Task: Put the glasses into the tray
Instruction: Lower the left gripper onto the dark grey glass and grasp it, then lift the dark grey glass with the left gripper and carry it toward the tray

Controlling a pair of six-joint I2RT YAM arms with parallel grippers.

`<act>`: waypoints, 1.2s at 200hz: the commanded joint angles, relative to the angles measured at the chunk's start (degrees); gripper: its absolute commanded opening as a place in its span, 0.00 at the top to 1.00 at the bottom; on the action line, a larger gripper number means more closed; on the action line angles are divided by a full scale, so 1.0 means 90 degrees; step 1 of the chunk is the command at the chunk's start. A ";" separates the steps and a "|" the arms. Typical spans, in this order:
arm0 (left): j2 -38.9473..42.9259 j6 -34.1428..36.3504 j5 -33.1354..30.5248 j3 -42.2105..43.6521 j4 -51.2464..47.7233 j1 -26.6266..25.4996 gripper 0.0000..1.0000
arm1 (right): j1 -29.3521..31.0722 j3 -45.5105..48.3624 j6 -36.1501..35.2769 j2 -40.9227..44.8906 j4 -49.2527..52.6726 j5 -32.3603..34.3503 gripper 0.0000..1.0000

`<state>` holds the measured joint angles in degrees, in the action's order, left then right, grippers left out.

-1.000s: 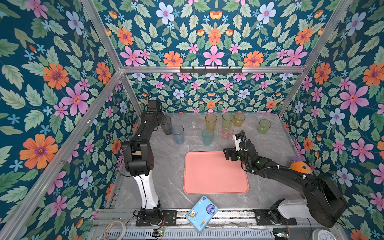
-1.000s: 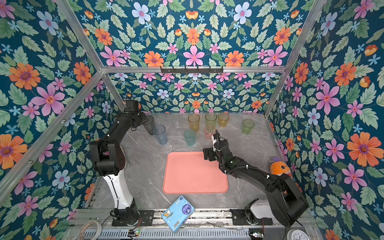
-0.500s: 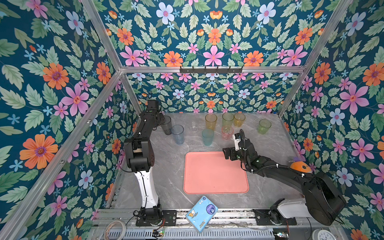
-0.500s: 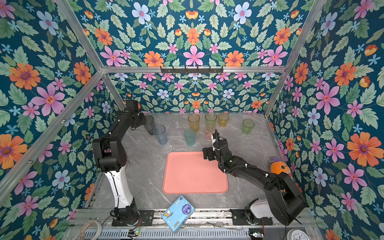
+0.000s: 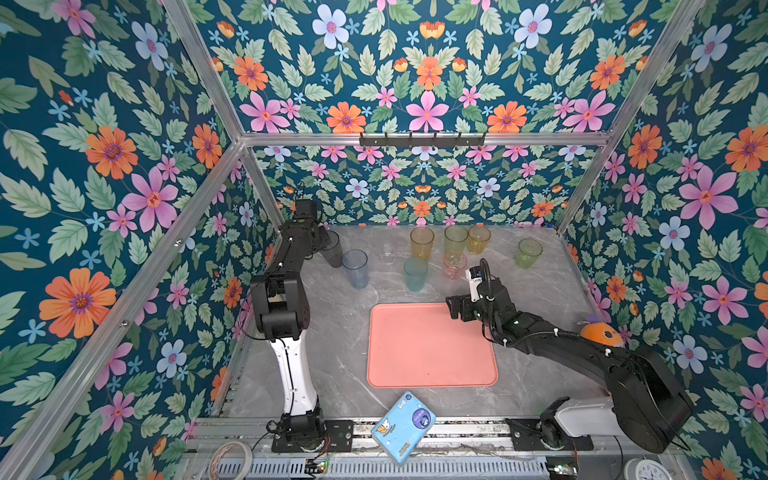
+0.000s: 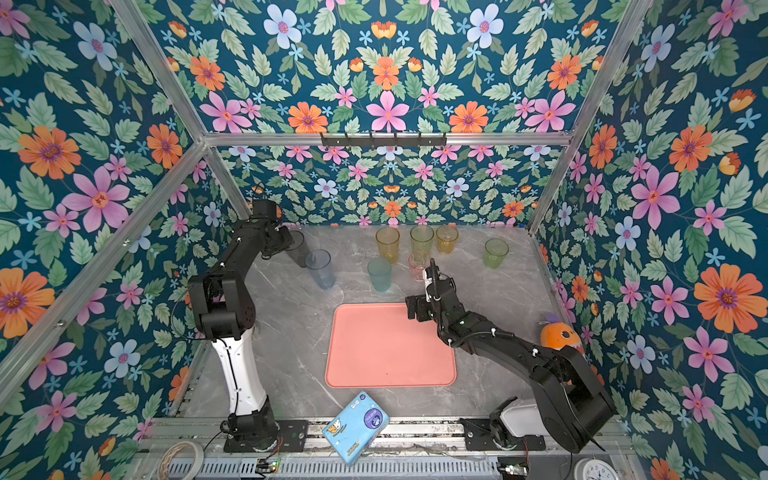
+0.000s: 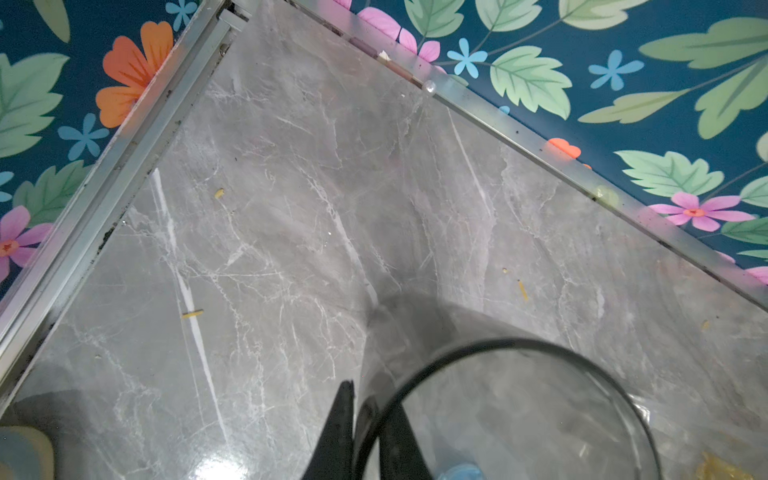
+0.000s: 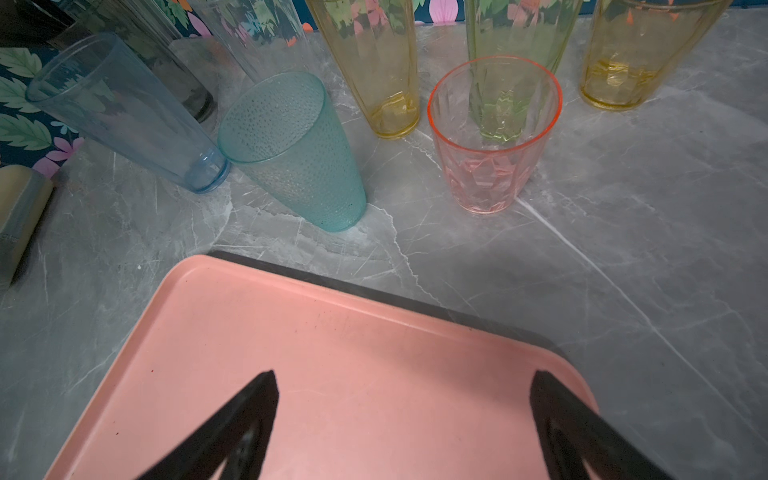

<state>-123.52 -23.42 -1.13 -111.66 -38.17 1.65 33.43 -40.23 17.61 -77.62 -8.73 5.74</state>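
Only my left wrist view shows the rim of the smoky grey translucent tumbler (image 7: 511, 407) clenched between my left jaws; the salmon-pink rectangular tray (image 8: 332, 353) lies below my released right jaws.

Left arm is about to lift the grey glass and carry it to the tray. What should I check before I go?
1. Grip: ok. The left gripper is shut on the smoky grey glass, with one finger inside the rim and one outside.
2. Neighbour clearance: cannot tell. The pale blue glass stands close beside the grey one, and no gap shows between them in the top views.
3. Tray free: ok. No glass is on it.
4. Right gripper clear of the tray: not ok. It hangs open over the tray's far right corner.
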 commanded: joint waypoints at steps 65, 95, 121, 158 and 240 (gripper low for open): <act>0.0071 0.0219 -0.0002 -0.0113 -0.0348 0.0022 0.97 | 0.0006 -0.0100 -0.0071 -0.0071 0.0061 0.0055 0.04; 0.0202 0.0234 -0.0002 -0.0113 -0.0506 0.0022 1.00 | 0.0006 -0.0121 -0.0073 -0.0074 0.0093 0.0047 0.04; 0.0396 0.0230 -0.0002 -0.0118 -0.0731 0.0022 1.00 | 0.0002 -0.0135 -0.0065 -0.0073 0.0109 0.0034 0.04; 0.0742 0.0271 -0.0147 -0.0132 -0.1314 0.0022 1.00 | -0.0002 -0.0159 -0.0057 -0.0070 0.0159 0.0013 0.04; 0.1977 0.0520 -0.0281 0.0130 -0.2644 0.0002 1.00 | 0.0006 -0.0237 -0.0006 -0.0082 0.0287 -0.0025 0.04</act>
<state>-108.77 -20.16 -2.92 -111.63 -57.06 1.74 33.43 -41.82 17.45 -78.26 -6.57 5.87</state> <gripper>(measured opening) 0.091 0.956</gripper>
